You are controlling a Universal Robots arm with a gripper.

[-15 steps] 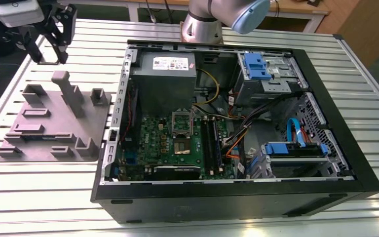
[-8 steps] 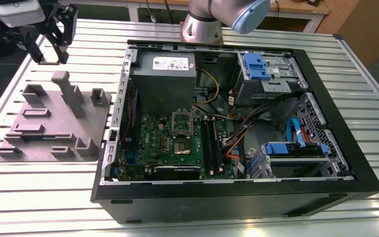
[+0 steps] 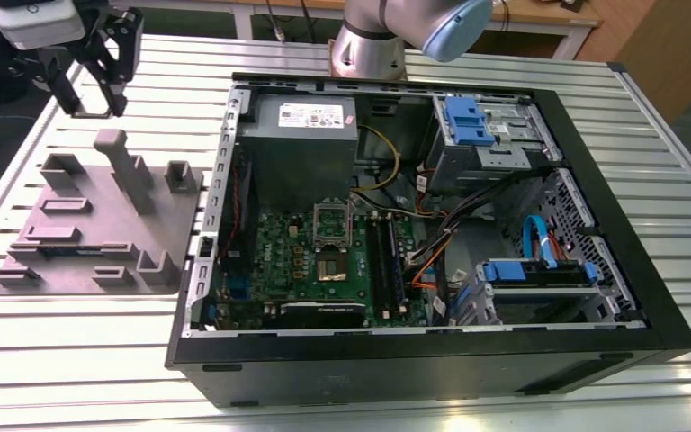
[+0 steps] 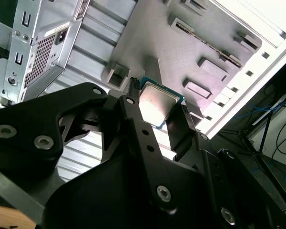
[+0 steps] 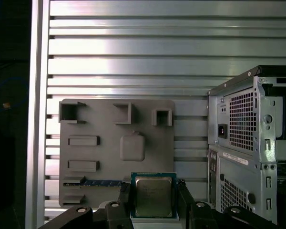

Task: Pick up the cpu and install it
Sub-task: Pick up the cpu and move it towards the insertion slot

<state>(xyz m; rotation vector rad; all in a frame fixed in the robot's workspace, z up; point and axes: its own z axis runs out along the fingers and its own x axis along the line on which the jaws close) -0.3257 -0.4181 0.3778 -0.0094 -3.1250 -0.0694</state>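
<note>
Gripper, black and two-fingered, clenched on the cpu, a small thin square chip with a pale silvery-grey metal top and green edging, pinched by two opposite edges in both wrist views. Hangs in the air over the grey moulded parts tray on the slatted metal counter, at the exterior view's left, well apart from the open black computer case. Judging from that: done with the pick-up, chip raised clear of the tray. Not yet carried across, not yet seated on the green motherboard inside the case.
</note>
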